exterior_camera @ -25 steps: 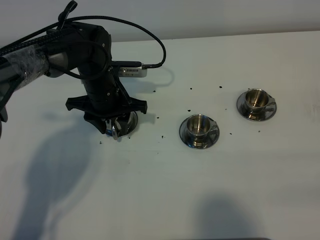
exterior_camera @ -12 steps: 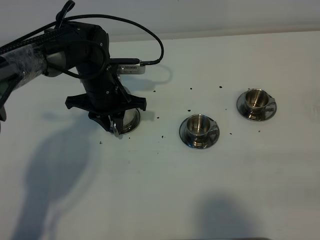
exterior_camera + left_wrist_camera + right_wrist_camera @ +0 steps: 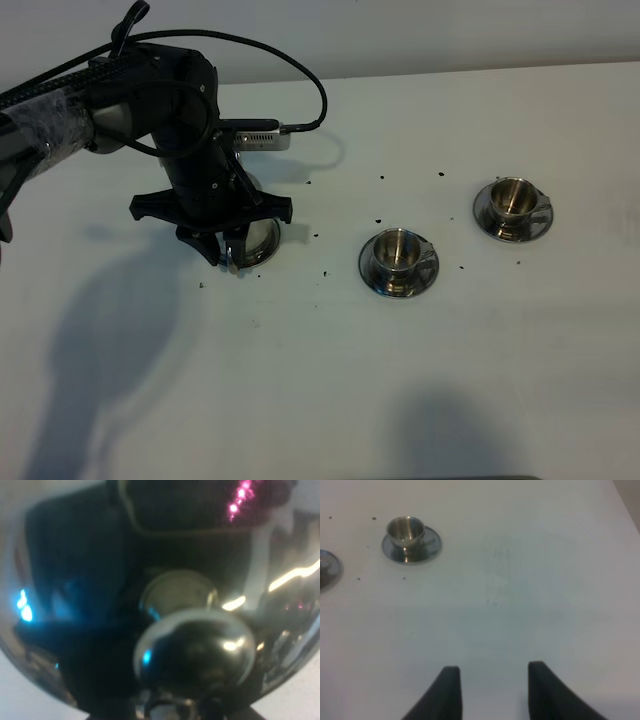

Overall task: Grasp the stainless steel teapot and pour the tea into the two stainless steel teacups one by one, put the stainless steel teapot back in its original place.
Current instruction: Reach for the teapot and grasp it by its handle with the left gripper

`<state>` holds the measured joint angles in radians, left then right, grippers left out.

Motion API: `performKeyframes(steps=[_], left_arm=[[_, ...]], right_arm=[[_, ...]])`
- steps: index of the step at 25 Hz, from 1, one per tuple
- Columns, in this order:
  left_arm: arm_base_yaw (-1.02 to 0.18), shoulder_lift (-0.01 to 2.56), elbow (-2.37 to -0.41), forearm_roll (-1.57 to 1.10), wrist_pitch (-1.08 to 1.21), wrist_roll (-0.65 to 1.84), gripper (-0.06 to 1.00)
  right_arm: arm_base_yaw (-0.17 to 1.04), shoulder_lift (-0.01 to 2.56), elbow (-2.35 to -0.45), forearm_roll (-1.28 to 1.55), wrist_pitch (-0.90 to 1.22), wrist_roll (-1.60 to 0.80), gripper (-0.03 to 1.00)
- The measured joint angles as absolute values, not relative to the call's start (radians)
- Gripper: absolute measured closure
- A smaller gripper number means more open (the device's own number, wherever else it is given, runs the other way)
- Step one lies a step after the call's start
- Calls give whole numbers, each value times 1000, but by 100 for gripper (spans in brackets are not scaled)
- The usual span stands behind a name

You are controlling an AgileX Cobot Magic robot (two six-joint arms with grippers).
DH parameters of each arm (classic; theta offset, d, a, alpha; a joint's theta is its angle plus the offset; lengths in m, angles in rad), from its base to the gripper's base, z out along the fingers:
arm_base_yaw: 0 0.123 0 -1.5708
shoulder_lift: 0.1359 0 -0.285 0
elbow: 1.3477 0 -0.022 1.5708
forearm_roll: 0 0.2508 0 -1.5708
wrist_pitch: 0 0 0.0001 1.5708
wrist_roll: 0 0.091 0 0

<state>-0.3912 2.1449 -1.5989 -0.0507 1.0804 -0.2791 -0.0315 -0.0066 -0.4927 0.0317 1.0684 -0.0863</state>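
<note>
The stainless steel teapot (image 3: pixel 258 240) is mostly hidden under my left gripper (image 3: pixel 225 250), which is closed at its loop handle (image 3: pixel 232 263). In the left wrist view the pot's domed lid (image 3: pixel 60 580) fills the frame, with its knob (image 3: pixel 195 650) very close; the fingers do not show there. The near teacup (image 3: pixel 398 250) stands on its saucer (image 3: pixel 372 272) at the centre, and the far teacup (image 3: pixel 512 198) on its saucer (image 3: pixel 497 230) to the right. The pot's own saucer is hidden. My right gripper (image 3: pixel 492 695) is open and empty above bare table, out of the high view.
The white table (image 3: pixel 330 380) carries several small dark specks around the pot and cups. A cable (image 3: pixel 320 95) loops from the left arm over the table's back. In the right wrist view one cup (image 3: pixel 406 530) and a saucer edge (image 3: pixel 326 567) lie far from the fingers.
The left gripper and the teapot shifted slightly toward the table's back between one second and half a second ago. Since then nothing has visibly moved.
</note>
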Motion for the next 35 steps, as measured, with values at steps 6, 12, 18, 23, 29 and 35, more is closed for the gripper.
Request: performKeyframes(steps=[6,12,18,23,29,35], left_arm=[[-384,2145,-1599,-68,1102,-275,51],[-362,2145,-1612,-108,1114,-275,45],[-343,2165,-1651,-119,1152,-275,45],[-343,2203,-1693,-125,1160,-266,45],[-343,2212,-1708,-128,1162,-258,45],[-343,2213,-1708,-128,1174,-258,52]], right_arm=[[-31,-7,-493,32,1068,-86,66],[-31,-7,-493,32,1068,-86,66],[-31,-7,-493,32,1068,-86,66],[-31,-7,-493,32,1068,-86,66],[-31,-7,-493,32,1068,-86,66],[-31,-7,-493,32,1068,-86,66]])
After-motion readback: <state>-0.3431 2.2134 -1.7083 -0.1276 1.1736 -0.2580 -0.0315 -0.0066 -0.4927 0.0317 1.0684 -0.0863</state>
